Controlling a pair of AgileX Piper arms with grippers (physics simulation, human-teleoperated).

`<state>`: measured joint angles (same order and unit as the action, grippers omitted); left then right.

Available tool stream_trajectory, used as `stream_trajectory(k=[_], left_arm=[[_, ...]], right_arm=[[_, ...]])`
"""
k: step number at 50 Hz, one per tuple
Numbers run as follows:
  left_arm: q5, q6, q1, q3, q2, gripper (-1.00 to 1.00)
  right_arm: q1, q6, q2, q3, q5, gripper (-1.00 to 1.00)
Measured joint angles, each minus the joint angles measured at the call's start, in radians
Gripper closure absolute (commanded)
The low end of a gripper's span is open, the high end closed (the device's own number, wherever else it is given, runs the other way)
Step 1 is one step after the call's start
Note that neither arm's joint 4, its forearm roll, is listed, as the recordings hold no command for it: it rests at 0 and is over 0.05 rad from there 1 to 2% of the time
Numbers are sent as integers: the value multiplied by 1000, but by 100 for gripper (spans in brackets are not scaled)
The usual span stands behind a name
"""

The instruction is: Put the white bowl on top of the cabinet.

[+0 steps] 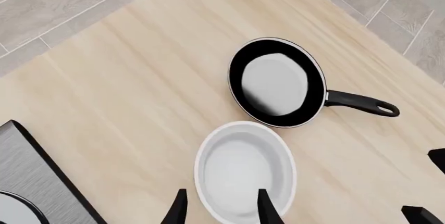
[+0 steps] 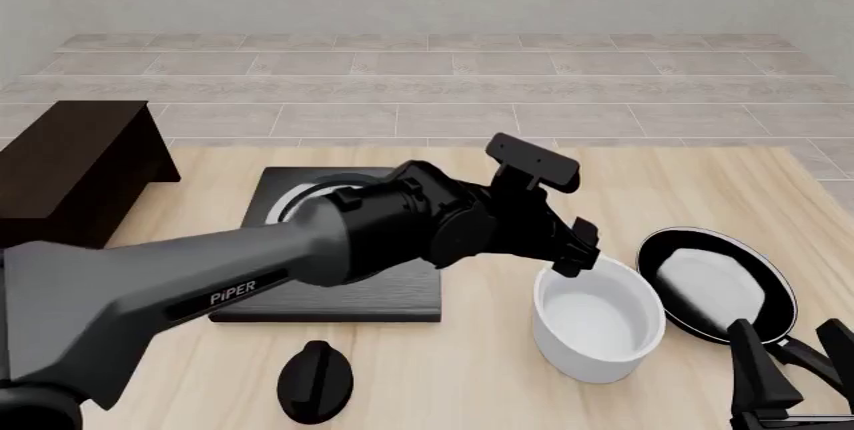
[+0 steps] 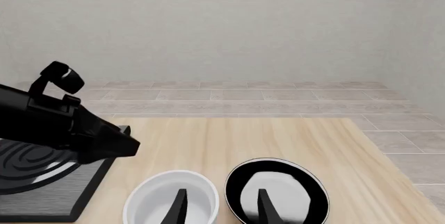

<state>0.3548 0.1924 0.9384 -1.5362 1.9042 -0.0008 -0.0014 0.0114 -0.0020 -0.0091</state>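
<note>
The white bowl point(image 2: 601, 322) stands upright on the table, just left of the black frying pan point(image 2: 717, 285). My left gripper point(image 2: 577, 253) is open at the bowl's back left rim. In the left wrist view, the gripper point(image 1: 221, 211) has one finger outside the bowl point(image 1: 243, 169) and one over its inside; I cannot tell if they touch. The dark brown cabinet point(image 2: 74, 165) stands at the far left, top bare. My right gripper point(image 2: 785, 382) is open and empty at the front right. Its wrist view point(image 3: 221, 211) looks over the bowl point(image 3: 170, 198) and pan point(image 3: 278, 195).
A black stove plate point(image 2: 334, 280) with silver rings lies left of the bowl, partly under my left arm. A black knob point(image 2: 316, 380) lies in front of it. The pan's handle point(image 1: 361, 104) points toward my right gripper. Tiled floor lies beyond the table's far edge.
</note>
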Motion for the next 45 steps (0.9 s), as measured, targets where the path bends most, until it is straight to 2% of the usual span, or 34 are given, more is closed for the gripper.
stream_trajectory(k=[45], left_arm=[[-50, 45, -5, -46, 139, -100]], right_arm=[[0, 0, 0, 0, 0, -100]])
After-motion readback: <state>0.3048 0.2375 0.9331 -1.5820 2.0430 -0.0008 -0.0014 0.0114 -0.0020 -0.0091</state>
